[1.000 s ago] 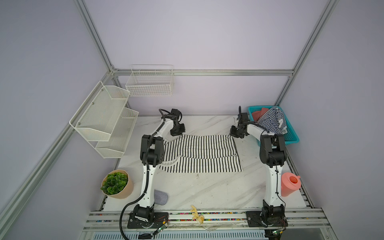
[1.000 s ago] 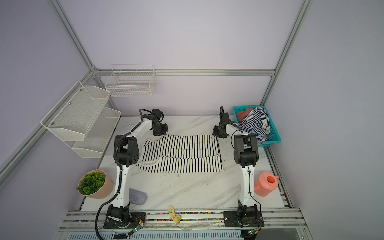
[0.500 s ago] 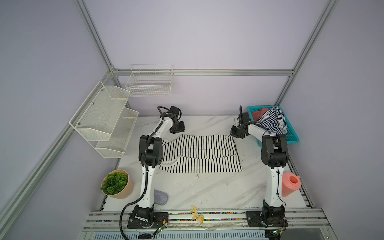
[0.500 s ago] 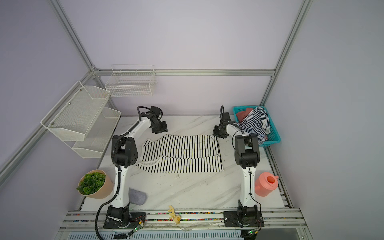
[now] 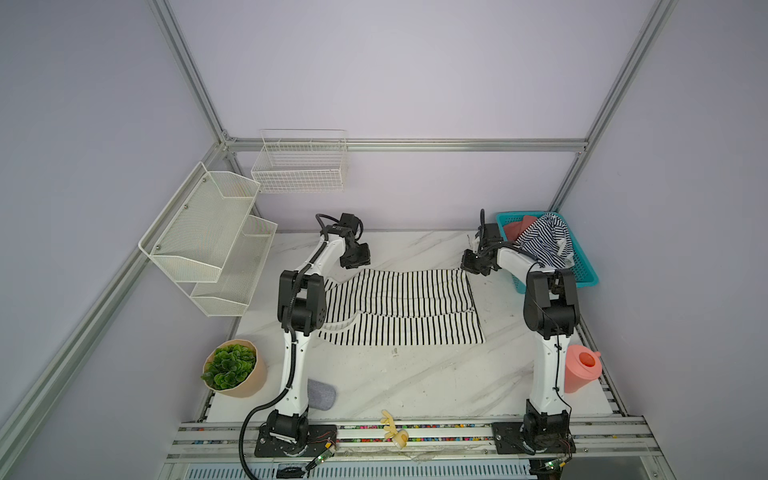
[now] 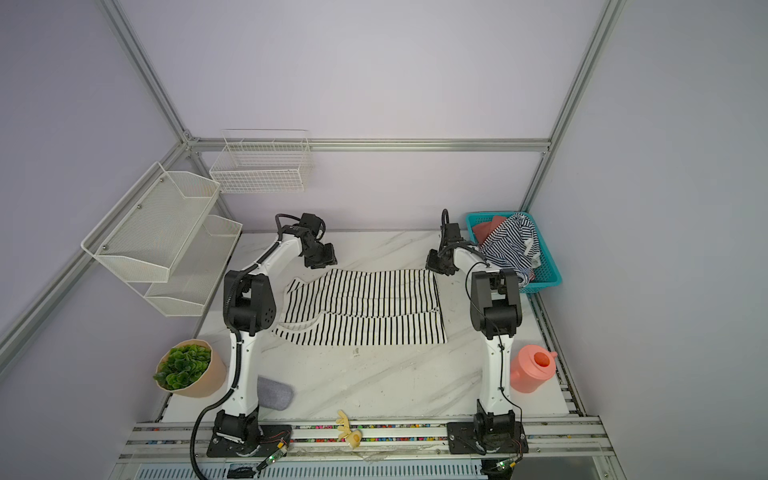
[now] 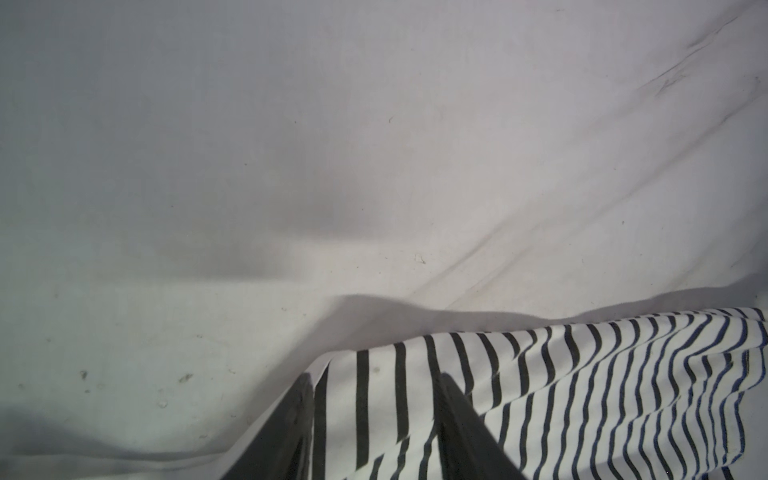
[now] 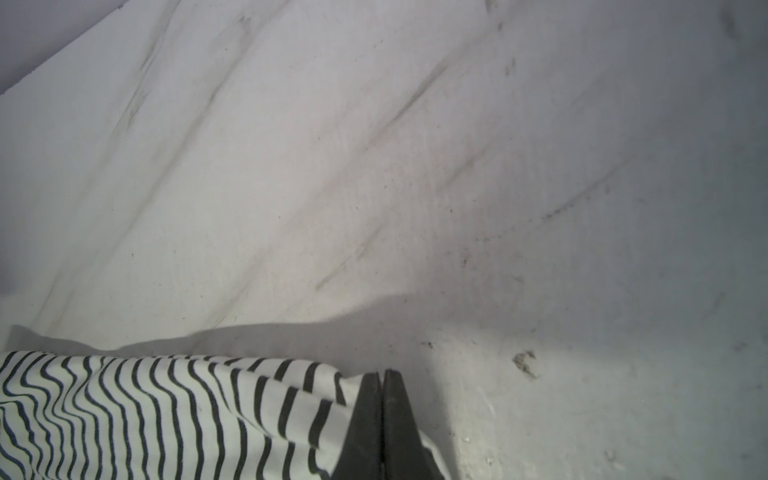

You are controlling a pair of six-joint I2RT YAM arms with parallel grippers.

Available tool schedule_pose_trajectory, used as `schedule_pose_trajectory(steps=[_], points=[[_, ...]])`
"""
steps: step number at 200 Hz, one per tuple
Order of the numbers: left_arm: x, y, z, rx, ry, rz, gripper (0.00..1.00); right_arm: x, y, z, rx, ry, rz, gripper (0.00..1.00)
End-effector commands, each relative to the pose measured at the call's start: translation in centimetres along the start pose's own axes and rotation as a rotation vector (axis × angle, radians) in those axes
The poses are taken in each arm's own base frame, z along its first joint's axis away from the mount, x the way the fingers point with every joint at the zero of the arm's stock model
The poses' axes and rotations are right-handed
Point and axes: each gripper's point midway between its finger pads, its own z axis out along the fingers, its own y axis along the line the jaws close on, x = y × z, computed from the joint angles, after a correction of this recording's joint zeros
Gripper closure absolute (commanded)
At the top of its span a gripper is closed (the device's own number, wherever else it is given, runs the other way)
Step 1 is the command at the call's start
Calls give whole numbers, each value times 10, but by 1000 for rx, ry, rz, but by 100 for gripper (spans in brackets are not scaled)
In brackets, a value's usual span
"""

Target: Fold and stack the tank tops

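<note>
The left gripper [image 7: 374,379] is seen with its dark fingers [image 7: 293,428] spread apart. The striped cloth shows in the gap between them and nothing is pinched. In both top views it is placed at the upper left corner of the white tank top [image 5: 399,307], just above the cloth's far edge.

The right gripper [image 8: 381,374] is pressed together, and a corner of the same top is caught between its tips. The cloth beside them is raised off the table [image 5: 415,374], with a shadow cast beneath it. In a top view this gripper is found at the top's upper right corner.

The white top is spread across the middle of the table, its stripes running up and down the frame, and a fold line is seen across it. Its left edge is partly covered by the left arm's black elbow joint.

The navy-striped tank top [image 5: 544,241] is heaped in the teal basket [image 5: 584,276] at the right — just beside the right arm — with a red cloth [image 5: 517,228] behind it.

Lower in the frame, well apart from the cloth, a potted plant [image 5: 232,368], a grey pad [image 5: 323,394] and a pink pitcher [image 5: 582,372] are seen.
</note>
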Motion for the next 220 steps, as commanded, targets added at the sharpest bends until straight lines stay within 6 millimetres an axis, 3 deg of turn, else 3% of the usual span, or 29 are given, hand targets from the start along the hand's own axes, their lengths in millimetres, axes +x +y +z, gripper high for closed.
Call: schedule_pose_trajectory(steps=[1, 50, 140, 165, 220], points=[[-10, -5, -10, 21, -13, 13, 53, -4, 5, -15, -13, -12, -22, 100], [-2, -1, -1, 9, 20, 10, 56, -2, 3, -13, -10, -7, -23, 100], [-9, -6, 0, 28, 6, -2, 87, 2, 0, -11, -1, 3, -22, 100], [-13, -8, -4, 35, -10, -3, 100, 1, 1, -12, -1, 1, -22, 100], [-22, -14, -22, 49, -50, 5, 100, 1, 0, -15, 4, -3, -24, 100]])
